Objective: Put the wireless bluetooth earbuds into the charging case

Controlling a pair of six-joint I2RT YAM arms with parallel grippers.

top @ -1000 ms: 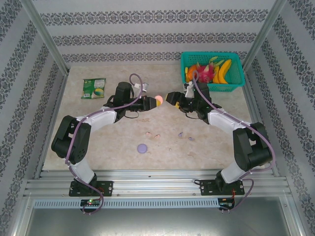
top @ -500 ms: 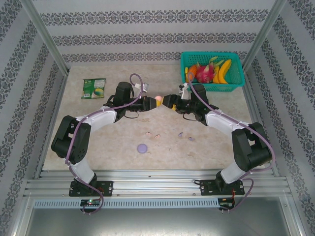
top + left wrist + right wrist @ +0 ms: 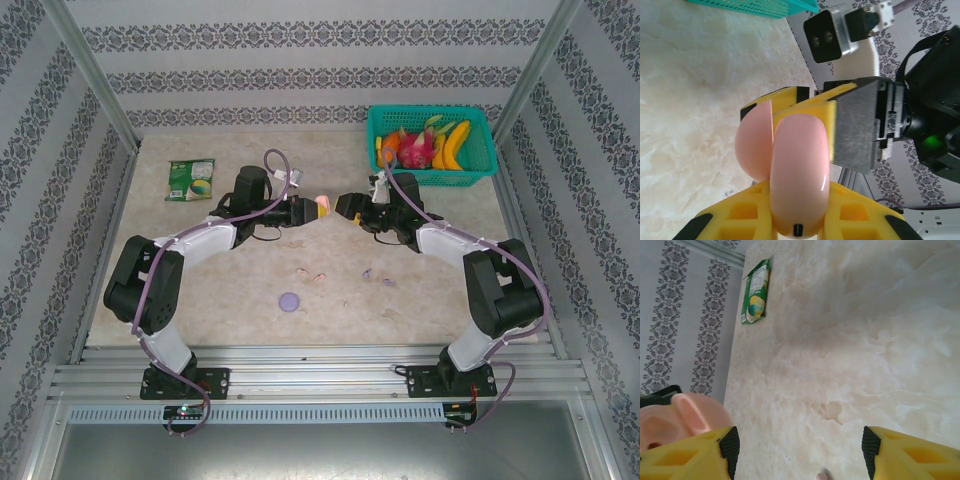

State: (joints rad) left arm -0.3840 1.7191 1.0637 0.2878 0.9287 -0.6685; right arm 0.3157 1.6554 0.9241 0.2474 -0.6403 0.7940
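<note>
Left tool point(image 3: 316, 207) pinches a pink case point(image 3: 795, 170) held clear above the tabletop point(image 3: 200, 270). Its yellow fingers are cut off by the lower edge of the left wrist view. The case's lid stands ajar, and its inside shows in part. The right tool point(image 3: 347, 205) faces it tip to tip with jaws spread, one finger close beside the case; whether they touch is hard to tell. Both arms reach forward and bend inward, their tools nearly meeting over the middle of the tabletop.

The earbuds lie on the tabletop, nearer the arm bases than either tool. The pink earbuds point(image 3: 319, 278) are below the left tool and the purple earbuds point(image 3: 366, 272) below the right, all too small to show any shape. A purple case point(image 3: 290, 301) lies nearer the bases again. A basket point(image 3: 450, 178) sits beyond the right tool.
</note>
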